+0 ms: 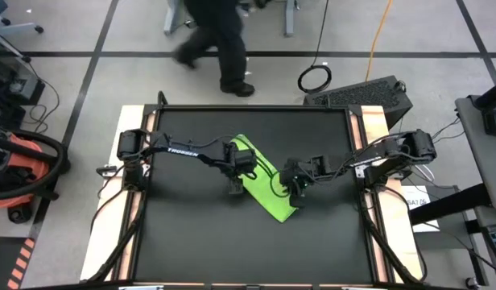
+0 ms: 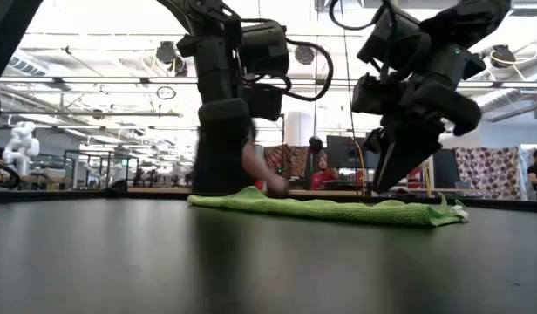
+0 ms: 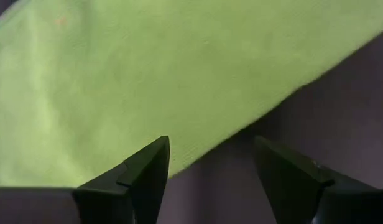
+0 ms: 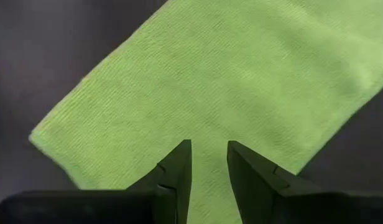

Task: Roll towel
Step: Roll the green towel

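Observation:
The lime-green towel (image 1: 268, 201) lies flat on the black mat (image 1: 192, 234) as a long narrow strip, slanting from far left to near right. It looks folded into several layers in the low view (image 2: 338, 209). My left gripper (image 1: 233, 188) points down, open, at the strip's left long edge (image 3: 198, 149). One finger (image 3: 145, 171) is over the cloth and the other (image 3: 285, 174) over the mat. My right gripper (image 1: 297, 190) points down over the strip's near part (image 4: 241, 81), open by a narrow gap (image 4: 208, 155), its tips just above the cloth (image 2: 379, 185). My left gripper comes at the towel's left long edge from above, its open fingers on either side of that edge. I cannot tell whether they touch the cloth or the mat. My right gripper touches nothing that shows.
The mat has bare room on the near side and on the left (image 1: 183, 242). Wooden table borders run along the left (image 1: 123, 217) and right (image 1: 377, 217). A person (image 1: 220, 40) walks on the floor beyond the far edge. A dark case (image 1: 361, 93) stands at the far right.

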`<state>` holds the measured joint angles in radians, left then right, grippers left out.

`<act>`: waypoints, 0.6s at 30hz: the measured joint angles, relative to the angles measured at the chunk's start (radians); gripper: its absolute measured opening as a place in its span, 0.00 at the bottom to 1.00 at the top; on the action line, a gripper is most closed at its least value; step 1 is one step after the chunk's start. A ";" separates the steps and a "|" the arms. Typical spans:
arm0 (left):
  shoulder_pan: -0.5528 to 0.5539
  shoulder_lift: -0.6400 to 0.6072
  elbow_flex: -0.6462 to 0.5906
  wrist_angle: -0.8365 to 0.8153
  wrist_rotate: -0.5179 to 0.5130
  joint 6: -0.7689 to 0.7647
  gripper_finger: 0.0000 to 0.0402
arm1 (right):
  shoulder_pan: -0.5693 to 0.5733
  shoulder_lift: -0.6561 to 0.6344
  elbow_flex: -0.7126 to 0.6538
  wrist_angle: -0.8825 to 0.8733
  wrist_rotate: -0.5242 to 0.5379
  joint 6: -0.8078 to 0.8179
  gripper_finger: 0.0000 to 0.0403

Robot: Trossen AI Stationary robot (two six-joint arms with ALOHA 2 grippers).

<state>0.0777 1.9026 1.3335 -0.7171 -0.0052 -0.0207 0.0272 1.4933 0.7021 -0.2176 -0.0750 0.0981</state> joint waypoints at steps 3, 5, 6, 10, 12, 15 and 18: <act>-0.006 0.012 0.003 0.095 -0.004 0.000 0.59 | -0.024 0.017 0.000 0.007 -0.001 -0.035 0.24; 0.002 0.029 0.001 0.096 -0.005 0.000 0.59 | -0.034 0.044 0.000 0.007 -0.004 -0.041 0.24; 0.007 0.039 0.001 0.106 -0.005 0.000 0.59 | -0.036 0.057 -0.003 0.011 -0.008 -0.041 0.24; 0.038 0.081 0.001 0.079 -0.007 0.009 0.59 | -0.024 0.117 -0.011 0.100 -0.053 0.019 0.24; 0.053 0.104 0.003 0.076 0.001 0.019 0.59 | 0.000 0.144 -0.010 0.151 -0.056 0.065 0.24; 0.067 0.120 0.006 0.083 0.010 0.047 0.59 | 0.044 0.165 -0.009 0.236 -0.058 0.140 0.24; 0.084 0.123 0.005 0.099 0.018 0.088 0.59 | 0.091 0.184 -0.006 0.320 -0.056 0.204 0.24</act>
<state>0.1613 2.0261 1.3388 -0.6178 0.0128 0.0678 0.1186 1.6772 0.6964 0.1021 -0.1305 0.3021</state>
